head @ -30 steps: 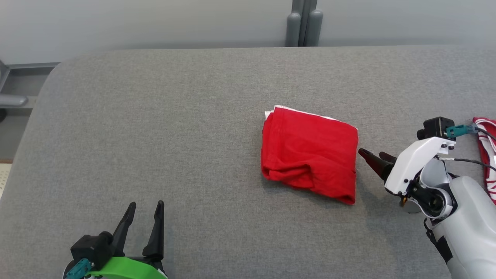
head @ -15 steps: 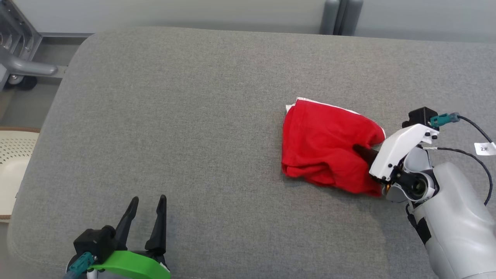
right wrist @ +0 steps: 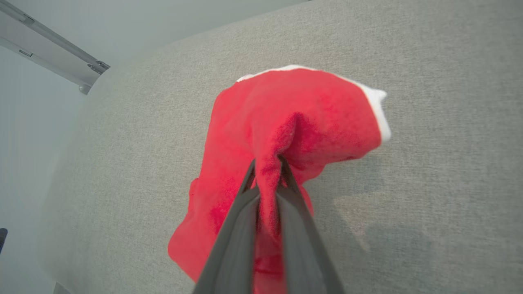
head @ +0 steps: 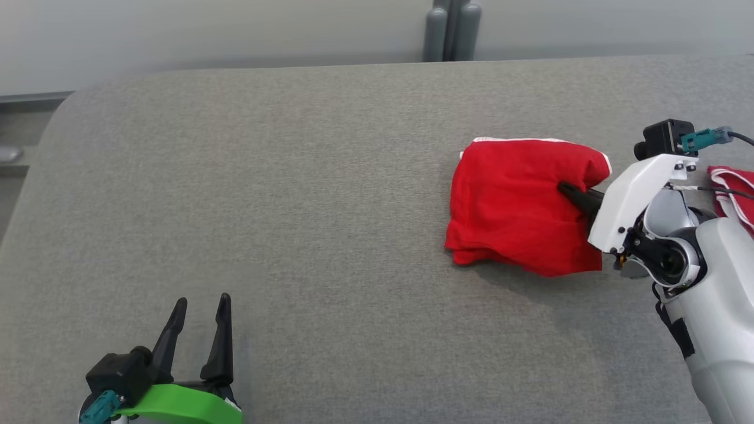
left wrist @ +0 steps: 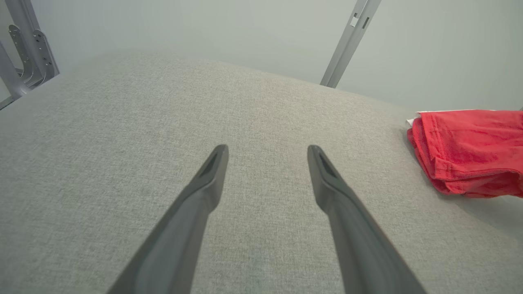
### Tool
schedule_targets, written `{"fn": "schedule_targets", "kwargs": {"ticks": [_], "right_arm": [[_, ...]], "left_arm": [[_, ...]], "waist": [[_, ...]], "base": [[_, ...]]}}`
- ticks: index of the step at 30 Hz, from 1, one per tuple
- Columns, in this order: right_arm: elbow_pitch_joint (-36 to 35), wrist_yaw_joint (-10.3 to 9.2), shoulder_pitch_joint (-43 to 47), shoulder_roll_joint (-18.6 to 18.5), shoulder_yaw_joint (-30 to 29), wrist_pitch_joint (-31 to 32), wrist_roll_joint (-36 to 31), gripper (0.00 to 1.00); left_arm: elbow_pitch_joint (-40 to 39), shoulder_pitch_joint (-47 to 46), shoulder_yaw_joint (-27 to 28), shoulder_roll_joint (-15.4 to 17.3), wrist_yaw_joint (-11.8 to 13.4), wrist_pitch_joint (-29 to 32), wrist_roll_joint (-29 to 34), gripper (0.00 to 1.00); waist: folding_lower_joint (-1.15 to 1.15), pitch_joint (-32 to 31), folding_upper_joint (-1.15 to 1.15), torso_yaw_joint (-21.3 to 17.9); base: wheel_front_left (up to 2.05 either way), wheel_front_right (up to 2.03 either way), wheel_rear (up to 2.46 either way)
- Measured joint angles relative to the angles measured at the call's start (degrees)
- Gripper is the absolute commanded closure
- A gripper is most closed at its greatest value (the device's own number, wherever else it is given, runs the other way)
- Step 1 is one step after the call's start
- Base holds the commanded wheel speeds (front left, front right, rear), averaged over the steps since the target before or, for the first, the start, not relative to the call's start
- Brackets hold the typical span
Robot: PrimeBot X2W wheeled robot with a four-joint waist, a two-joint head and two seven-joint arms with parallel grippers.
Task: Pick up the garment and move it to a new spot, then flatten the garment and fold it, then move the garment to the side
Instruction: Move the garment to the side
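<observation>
Fingers (right wrist: 239, 216) of the right gripper (right wrist: 267, 163) were nipped narrow on a pinched ridge of the red garment (right wrist: 294, 110), cloth squeezed up between them. It sat folded at right-centre of the surface, white trim along the far edge. The gripped side was bunched & raised w/ shadow beneath; the far side prob. rested on the surface. The left gripper (head: 200, 301) hung low at near-left, fingers spread wide w/ nothing between, well apart from the cloth.

Step in hand looked like the move to the side. Best done by lifting enough that all layers cleared, then travelling slow & level so the fold wouldn't spill; a one-point pinch might let lower layers droop.

Surface: grey fabric pad (head: 294, 176), rounded corners. Another red-white cloth (head: 736, 182) lay at the right edge. Pale wall & grey post (head: 450, 29) stood behind.
</observation>
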Motion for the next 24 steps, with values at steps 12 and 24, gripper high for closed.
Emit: {"fn": "schedule_targets", "kwargs": {"ticks": [12,24], "right_arm": [[-7.37,-0.01,7.54,-5.32,-9.29,4.52,-1.96,1.0],[-12.18,0.0,0.05,-7.61,-12.15,10.18,-8.78,1.0]], "left_arm": [[-4.66,-1.36,0.33,2.08,0.08,0.83,1.86,0.0],[-3.8,-5.83,-1.46,1.86,-1.1,1.9,2.43,0.0]], "waist": [[0.0,1.24,0.0,-13.12],[0.0,7.95,0.0,-17.8]], "base": [[0.0,0.0,0.0],[0.0,0.0,0.0]]}}
